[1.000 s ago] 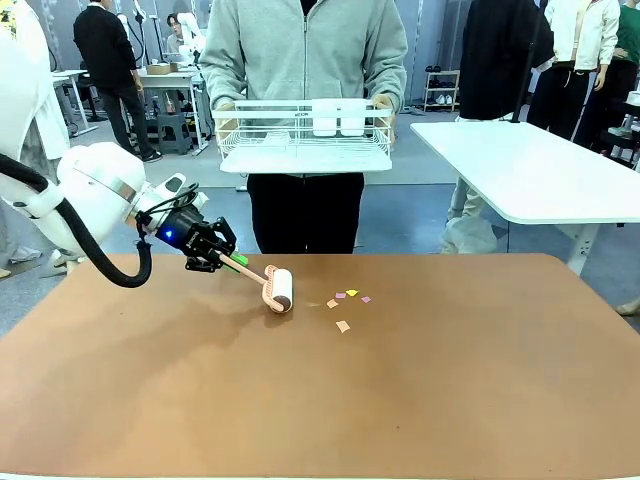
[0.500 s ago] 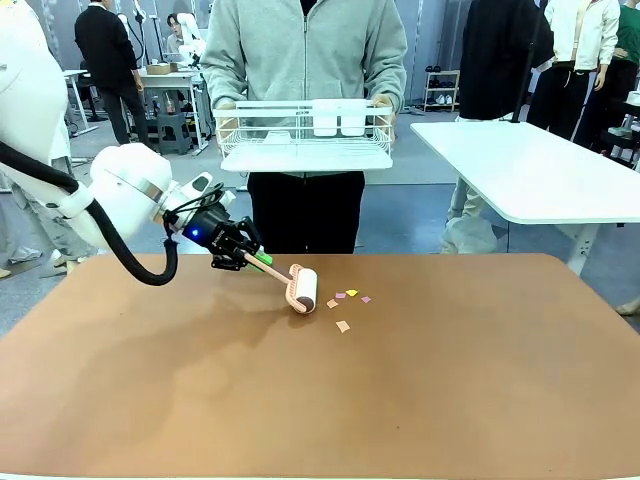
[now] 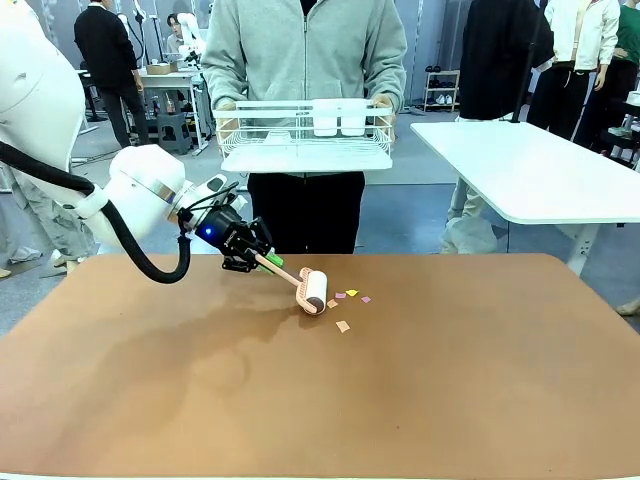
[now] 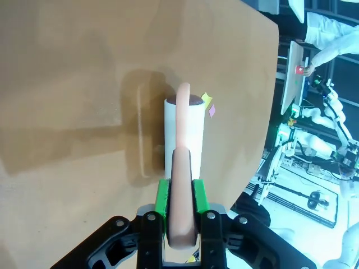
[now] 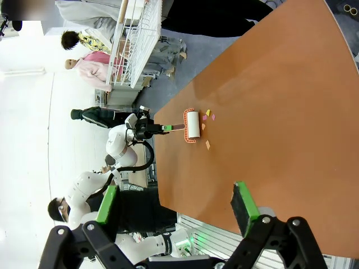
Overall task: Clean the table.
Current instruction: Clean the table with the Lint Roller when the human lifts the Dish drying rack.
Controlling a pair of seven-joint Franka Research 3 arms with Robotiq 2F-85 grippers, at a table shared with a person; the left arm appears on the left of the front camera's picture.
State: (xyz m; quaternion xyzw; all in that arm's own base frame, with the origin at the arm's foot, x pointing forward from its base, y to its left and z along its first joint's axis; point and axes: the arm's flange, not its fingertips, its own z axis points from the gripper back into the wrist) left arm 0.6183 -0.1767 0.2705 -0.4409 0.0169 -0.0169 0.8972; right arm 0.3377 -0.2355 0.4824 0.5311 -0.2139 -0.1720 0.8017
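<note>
Sweeping step: the left pincer [image 3: 262, 260] pinches the lint roller [image 3: 313, 291] by its handle, head down on the brown table's [image 3: 450, 400] 12 o'clock half, with paper scraps [image 3: 351, 293] just beside it at 3 o'clock. Next, I'd say, roll toward 3 o'clock, pressing down. Right pincer [image 5: 175, 188] hangs spread.

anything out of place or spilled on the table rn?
Yes: a few small coloured paper scraps lie scattered on the table, far side near the middle, and read as loose litter. The lint roller, held by its handle in the left gripper, rests on the tabletop right beside them. Nothing looks damaged or tipped.
</note>
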